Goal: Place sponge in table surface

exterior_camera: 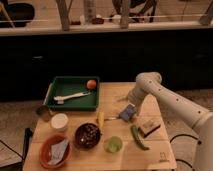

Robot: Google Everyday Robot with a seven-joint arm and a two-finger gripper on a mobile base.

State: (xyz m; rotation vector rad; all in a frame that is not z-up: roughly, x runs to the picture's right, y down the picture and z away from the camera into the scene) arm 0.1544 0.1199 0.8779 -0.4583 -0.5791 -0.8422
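Single arm (167,97) reaching in from right, bending down over middle of table surface (157,146). Gripper (129,107) hanging low, nose pointing down. Blue-grey sponge (127,114) sitting right at gripper tip, directly beneath it, looking slightly tilted; long axis hard to read. Grip state: cannot tell whether clamping or releasing. Sponge hovering or resting just past green tray (52,93), between yellow item (100,119) and brown block (149,127). Straight drop looking enough.
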